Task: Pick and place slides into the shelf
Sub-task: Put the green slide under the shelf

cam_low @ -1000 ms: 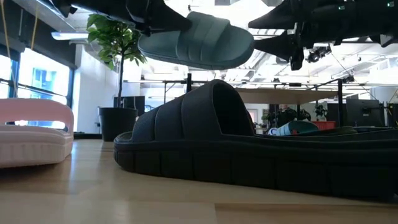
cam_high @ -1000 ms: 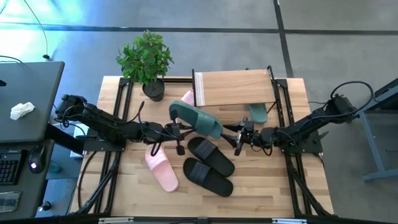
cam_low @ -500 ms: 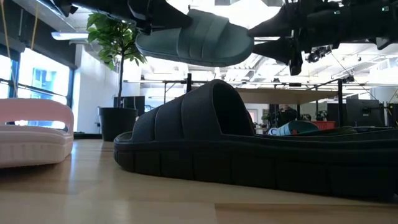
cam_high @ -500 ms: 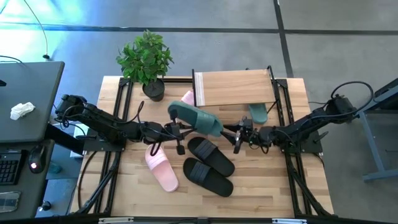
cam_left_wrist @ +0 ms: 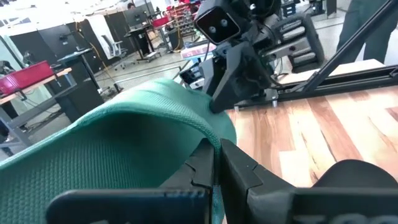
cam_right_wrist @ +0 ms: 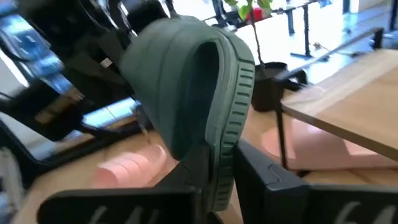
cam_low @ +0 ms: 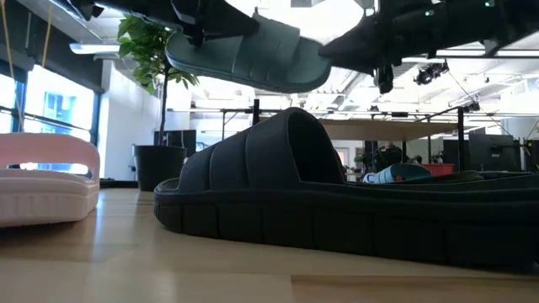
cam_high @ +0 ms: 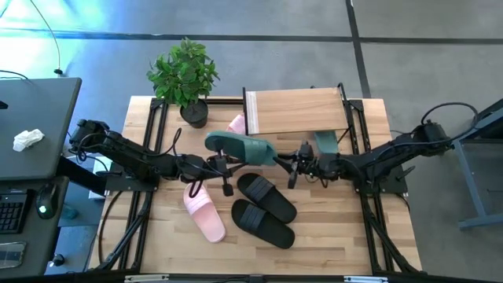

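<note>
A teal slide [cam_high: 240,147] hangs in the air over the table's middle, between both grippers. My left gripper [cam_high: 227,163] is shut on its left part and my right gripper [cam_high: 280,161] is shut on its right end. Two black slides [cam_high: 266,196] [cam_high: 262,222] lie soles down on the table just nearer. A pink slide [cam_high: 204,214] lies near left. The shelf [cam_high: 295,112] stands at the far middle. A second pink slide [cam_high: 236,123] and a second teal slide [cam_high: 325,142] stick out from under it. My left gripper pinches an edge of the teal slide [cam_left_wrist: 208,138] between its two fingers, coming level from the table's left. Which part of the slide that edge belongs to I cannot tell. The slide is lifted clear of the table. My right gripper pinches the ribbed rim of the sole [cam_right_wrist: 229,152] at the slide's right end between its two fingers. It comes level from the table's right. The slide stands on edge in this view, its strap arching to one side, clear of everything below.
A potted plant [cam_high: 185,75] stands at the table's far left corner. Black frame rails [cam_high: 153,134] [cam_high: 363,137] run along both sides by the arm bases. Bare wood lies along the near edge [cam_high: 330,244].
My right gripper has moved toward the table's left, up to the teal slide, and has shut on its right end. The slide has shifted a little to the left and has turned from slanting to nearly crosswise in the high view.
</note>
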Motion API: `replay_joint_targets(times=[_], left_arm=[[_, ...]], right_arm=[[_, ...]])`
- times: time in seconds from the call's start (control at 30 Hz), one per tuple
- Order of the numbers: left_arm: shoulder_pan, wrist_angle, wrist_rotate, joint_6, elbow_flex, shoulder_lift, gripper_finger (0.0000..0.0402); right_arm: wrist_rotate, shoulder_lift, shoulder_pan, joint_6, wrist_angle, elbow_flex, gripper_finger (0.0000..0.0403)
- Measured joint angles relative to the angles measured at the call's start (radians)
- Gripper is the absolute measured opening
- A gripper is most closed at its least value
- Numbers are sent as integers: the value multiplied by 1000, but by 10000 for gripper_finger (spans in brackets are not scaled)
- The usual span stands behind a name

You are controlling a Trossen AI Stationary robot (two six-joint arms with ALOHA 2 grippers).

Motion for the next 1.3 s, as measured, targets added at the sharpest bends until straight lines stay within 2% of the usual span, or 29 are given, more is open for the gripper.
replay_joint_targets(times=[0.1,0.33,0.5,0.73,0.87,1.03,1.17,1.3], left_arm=[[0,-3,4,0,0,0,0],[1,-15,37,20,0,1,17],[2,-53,110,77,0,1,63],[2,-162,235,105,0,1,148],[1,-246,261,105,0,-4,179],[-1,-334,275,117,0,-35,187],[-16,-350,271,160,0,-87,176],[-44,-384,240,216,0,-138,165]], right_arm=[[24,0,1,0,-66,23,21],[84,0,20,-61,-71,24,5],[123,0,40,-87,-90,24,2],[167,-3,73,-90,-139,25,1],[201,-3,99,-86,-157,27,1],[247,-28,121,-43,-244,28,0],[290,-65,140,-22,-321,28,0],[283,-123,153,-15,-351,28,0]])
